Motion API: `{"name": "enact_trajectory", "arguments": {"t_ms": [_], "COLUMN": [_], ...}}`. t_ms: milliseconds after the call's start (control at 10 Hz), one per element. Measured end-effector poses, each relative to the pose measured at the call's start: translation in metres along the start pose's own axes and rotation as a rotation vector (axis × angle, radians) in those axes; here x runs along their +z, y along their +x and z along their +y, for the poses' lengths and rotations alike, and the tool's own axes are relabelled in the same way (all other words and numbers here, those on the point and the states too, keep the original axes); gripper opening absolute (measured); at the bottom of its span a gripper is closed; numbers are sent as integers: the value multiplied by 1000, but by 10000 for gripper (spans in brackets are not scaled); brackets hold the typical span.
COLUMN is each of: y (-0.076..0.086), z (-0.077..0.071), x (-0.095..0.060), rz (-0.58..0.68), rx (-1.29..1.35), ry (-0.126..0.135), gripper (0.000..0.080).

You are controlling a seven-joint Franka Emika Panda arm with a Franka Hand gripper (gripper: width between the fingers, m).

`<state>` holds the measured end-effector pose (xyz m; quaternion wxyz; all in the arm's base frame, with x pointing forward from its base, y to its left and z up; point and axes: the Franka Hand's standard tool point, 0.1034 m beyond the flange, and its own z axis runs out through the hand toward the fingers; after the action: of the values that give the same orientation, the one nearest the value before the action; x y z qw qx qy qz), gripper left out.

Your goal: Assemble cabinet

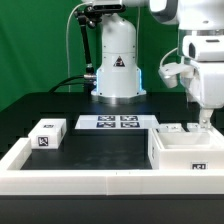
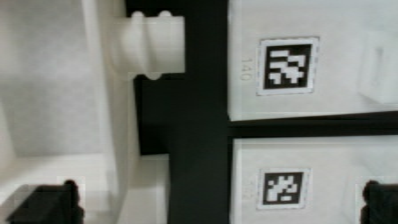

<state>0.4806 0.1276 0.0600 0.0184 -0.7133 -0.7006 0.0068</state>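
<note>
The cabinet's large hollow white box (image 1: 184,152) lies at the exterior view's right, open side up, with a marker tag on its front wall. My gripper (image 1: 203,122) hangs just above its far edge, open and holding nothing. In the wrist view, my gripper (image 2: 210,205) has its dark fingertips (image 2: 45,205) spread wide. Between them lie a white tagged panel (image 2: 294,120), a black gap and a white wall carrying a round knob (image 2: 150,45). A smaller white tagged block (image 1: 48,135) rests on the table at the exterior view's left.
The marker board (image 1: 118,122) lies flat in front of the robot base (image 1: 117,70). A long low white border frame (image 1: 90,181) runs along the table's front and left sides. A small white piece (image 1: 171,128) sits beside my gripper at the box's back edge.
</note>
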Motion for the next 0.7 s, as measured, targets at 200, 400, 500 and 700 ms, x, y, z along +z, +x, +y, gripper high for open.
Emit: {"name": "enact_trajectory", "arguments": {"t_ms": [200,400,500,700], "y": [-1,-1,2,12], "z": [0,-1,-7,-28], "x": [2,2,4,2], "rz": [1,0,-2,1], "rx": [5,14,49,57], "ry": [2,4,11,10], "gripper": [796,796,796,796]}}
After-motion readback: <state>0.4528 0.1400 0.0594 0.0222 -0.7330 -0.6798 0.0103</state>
